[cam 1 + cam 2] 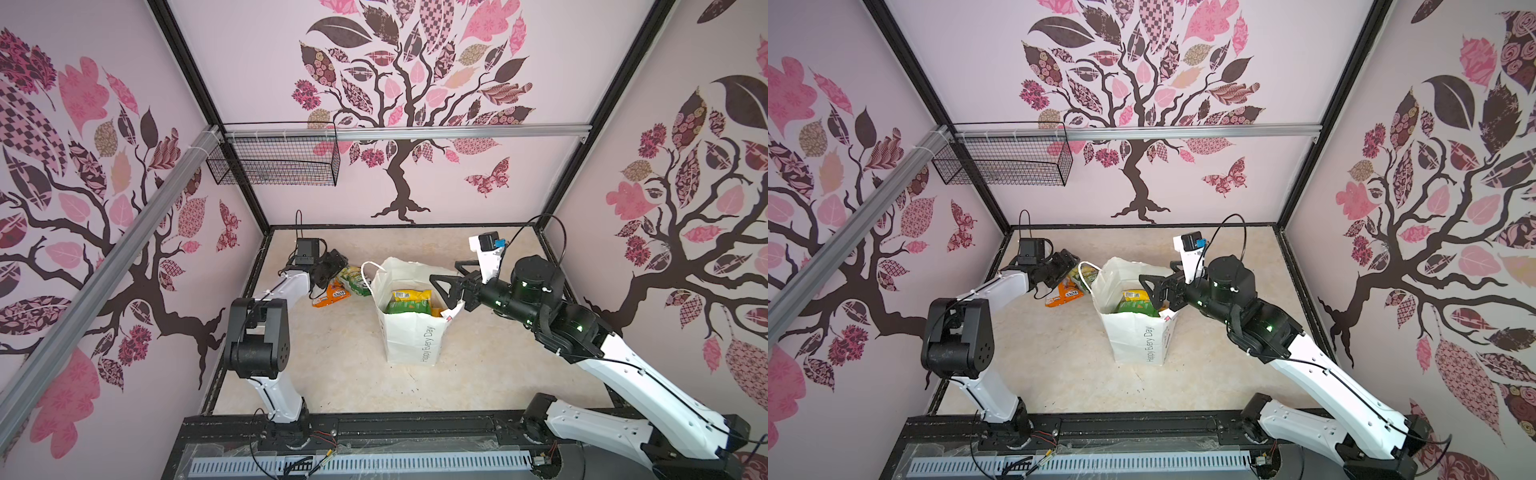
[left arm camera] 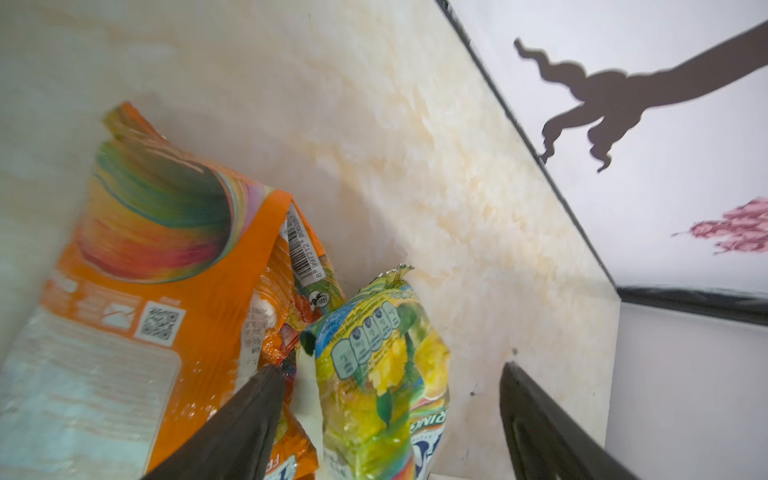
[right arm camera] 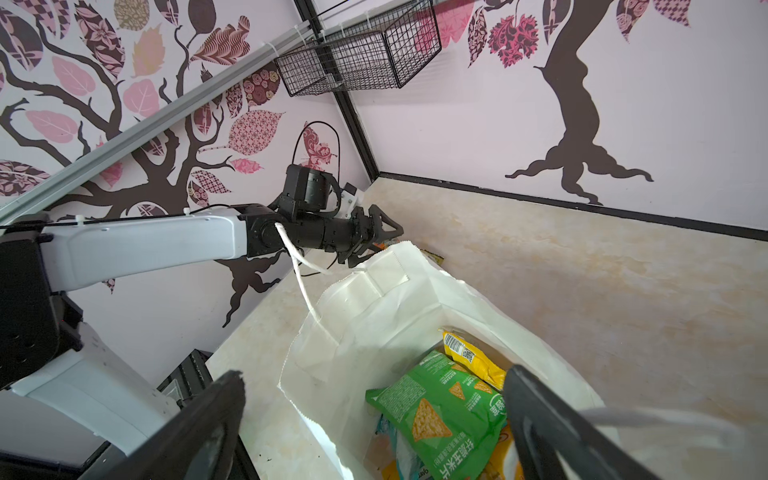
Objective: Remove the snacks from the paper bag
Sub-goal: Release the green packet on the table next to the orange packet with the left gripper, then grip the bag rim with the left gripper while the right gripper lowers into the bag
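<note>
The green packet (image 3: 440, 411) in the bag (image 1: 411, 336) lies just ahead of the right gripper's (image 1: 440, 293) wide, empty jaws; the left gripper (image 1: 334, 266), likewise open and empty, is farther off.

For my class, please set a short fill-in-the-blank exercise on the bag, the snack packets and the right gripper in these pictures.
1. The paper bag stands ___ on the table.
2. Its grey lettering reads Happy Every ___.
3. The green packet lies ___ the bag.
4. The right gripper hangs over the bag's mouth, with its jaws ___.
Missing words: upright; Day; inside; open.
</note>
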Action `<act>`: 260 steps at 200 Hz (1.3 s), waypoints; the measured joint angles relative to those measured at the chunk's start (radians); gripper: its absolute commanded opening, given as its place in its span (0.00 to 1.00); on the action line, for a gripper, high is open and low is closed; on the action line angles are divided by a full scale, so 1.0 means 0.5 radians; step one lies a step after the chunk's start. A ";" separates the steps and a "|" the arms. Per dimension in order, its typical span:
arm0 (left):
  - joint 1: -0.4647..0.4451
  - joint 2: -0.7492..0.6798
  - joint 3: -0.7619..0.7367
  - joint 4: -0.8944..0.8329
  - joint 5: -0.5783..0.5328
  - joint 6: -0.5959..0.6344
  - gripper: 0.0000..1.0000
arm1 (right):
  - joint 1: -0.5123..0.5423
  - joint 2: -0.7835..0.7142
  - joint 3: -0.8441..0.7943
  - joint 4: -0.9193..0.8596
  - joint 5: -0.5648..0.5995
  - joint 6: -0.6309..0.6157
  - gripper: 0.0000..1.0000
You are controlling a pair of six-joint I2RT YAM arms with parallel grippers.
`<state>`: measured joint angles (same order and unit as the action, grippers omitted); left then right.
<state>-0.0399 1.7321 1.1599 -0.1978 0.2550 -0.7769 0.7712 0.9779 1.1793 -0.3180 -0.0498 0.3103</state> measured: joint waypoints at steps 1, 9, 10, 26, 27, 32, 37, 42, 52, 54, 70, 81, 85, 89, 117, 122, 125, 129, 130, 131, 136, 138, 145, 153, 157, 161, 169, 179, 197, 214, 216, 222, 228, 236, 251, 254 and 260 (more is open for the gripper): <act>0.000 -0.009 0.000 -0.003 -0.005 0.003 0.86 | 0.000 0.000 0.000 0.000 0.000 0.002 1.00; 0.000 -0.060 0.000 -0.030 -0.035 0.014 0.87 | 0.000 0.000 0.002 -0.003 -0.003 0.002 1.00; 0.000 -0.065 0.000 -0.031 -0.037 0.014 0.87 | 0.000 0.000 0.002 -0.004 -0.004 0.002 1.00; 0.000 -0.177 0.000 -0.070 -0.087 0.034 0.87 | 0.000 0.002 0.020 -0.016 -0.012 0.005 1.00; 0.000 -0.183 0.000 -0.072 -0.089 0.035 0.87 | 0.000 0.002 0.023 -0.017 -0.014 0.005 1.00; 0.000 -0.222 0.000 -0.081 -0.097 0.038 0.87 | 0.000 0.002 0.027 -0.016 -0.014 0.005 0.99; 0.000 -0.265 0.000 -0.089 -0.102 0.040 0.87 | 0.000 0.002 0.033 -0.016 -0.017 0.006 1.00; 0.000 -0.307 -0.001 -0.098 -0.107 0.043 0.87 | 0.000 0.004 0.041 -0.017 -0.022 0.007 1.00; -0.002 -0.394 -0.001 -0.114 -0.120 0.050 0.86 | 0.000 0.008 0.058 -0.016 -0.033 0.008 0.99; -0.005 -0.421 -0.001 -0.119 -0.121 0.051 0.86 | 0.000 0.010 0.062 -0.015 -0.035 0.008 1.00; -0.028 -0.593 -0.001 -0.134 -0.141 0.090 0.86 | 0.000 0.023 0.089 -0.014 -0.054 0.008 1.00; -0.066 -0.723 -0.001 -0.134 -0.153 0.136 0.86 | 0.000 0.037 0.100 -0.011 -0.065 0.008 1.00; -0.082 -0.767 -0.001 -0.134 -0.161 0.153 0.86 | 0.000 0.042 0.105 -0.014 -0.068 0.008 1.00; -0.106 -0.817 0.000 -0.135 -0.165 0.180 0.86 | 0.000 0.050 0.109 -0.014 -0.072 0.008 1.00; -0.311 -1.088 0.036 -0.172 -0.193 0.414 0.86 | 0.000 0.134 0.163 -0.024 -0.119 0.006 1.00; -0.349 -1.125 0.050 -0.179 -0.192 0.459 0.85 | 0.000 0.150 0.173 -0.026 -0.127 0.005 1.00; -0.371 -1.143 0.059 -0.182 -0.189 0.485 0.85 | 0.000 0.160 0.182 -0.031 -0.134 0.004 1.00; -0.404 -1.173 0.070 -0.192 -0.188 0.528 0.85 | 0.000 0.179 0.192 -0.034 -0.143 0.002 1.00; -0.409 -1.178 0.072 -0.192 -0.188 0.536 0.85 | 0.000 0.182 0.193 -0.035 -0.143 0.000 1.00; -0.419 -1.186 0.074 -0.192 -0.188 0.550 0.85 | 0.000 0.185 0.195 -0.037 -0.144 0.000 1.00; -0.456 -1.221 0.082 -0.198 -0.190 0.601 0.85 | 0.000 0.206 0.211 -0.047 -0.153 -0.003 0.99; -0.473 -1.233 0.085 -0.202 -0.192 0.622 0.85 | 0.000 0.214 0.218 -0.053 -0.155 -0.003 1.00; -0.527 -1.284 0.093 -0.222 -0.203 0.697 0.85 | 0.000 0.240 0.238 -0.070 -0.158 -0.009 1.00; -0.597 -1.344 0.097 -0.247 -0.228 0.795 0.85 | 0.000 0.270 0.262 -0.095 -0.162 -0.018 0.99; -0.639 -1.374 0.097 -0.261 -0.246 0.851 0.85 | 0.000 0.290 0.276 -0.114 -0.163 -0.028 1.00; -0.674 -1.398 0.097 -0.276 -0.263 0.897 0.85 | 0.000 0.307 0.291 -0.135 -0.164 -0.036 1.00; -0.759 -1.455 0.097 -0.310 -0.298 1.009 0.84 | 0.000 0.345 0.323 -0.169 -0.165 -0.050 1.00; -0.867 -1.508 0.100 -0.351 -0.326 1.143 0.84 | 0.000 0.407 0.382 -0.230 -0.168 -0.071 0.99; -1.009 -1.576 0.125 -0.463 -0.318 1.364 0.84 | 0.000 0.529 0.473 -0.323 -0.160 -0.117 1.00; -1.090 -1.594 0.185 -0.590 -0.285 1.542 0.87 | 0.000 0.630 0.532 -0.415 -0.150 -0.158 0.98; -1.102 -1.595 0.194 -0.606 -0.277 1.565 0.87 | 0.000 0.646 0.540 -0.432 -0.148 -0.166 0.98; -1.135 -1.597 0.217 -0.655 -0.263 1.625 0.88 | 0.001 0.682 0.558 -0.465 -0.147 -0.176 0.98; -1.167 -1.598 0.234 -0.698 -0.249 1.676 0.89 | 0.002 0.718 0.580 -0.504 -0.144 -0.190 0.98; -1.217 -1.603 0.252 -0.757 -0.233 1.755 0.89 | 0.006 0.769 0.607 -0.549 -0.138 -0.210 0.98; -1.303 -1.617 0.259 -0.864 -0.210 1.878 0.91 | 0.019 0.851 0.636 -0.616 -0.123 -0.238 0.97; -1.316 -1.620 0.259 -0.887 -0.208 1.899 0.91 | 0.024 0.865 0.640 -0.630 -0.114 -0.244 0.97; -1.338 -1.624 0.259 -0.932 -0.198 1.940 0.91 | 0.034 0.897 0.647 -0.649 -0.106 -0.258 0.98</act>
<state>-0.7090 0.9203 1.2892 -0.6640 0.1558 0.1932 0.7879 1.4265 1.5028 -0.6426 -0.1028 0.1814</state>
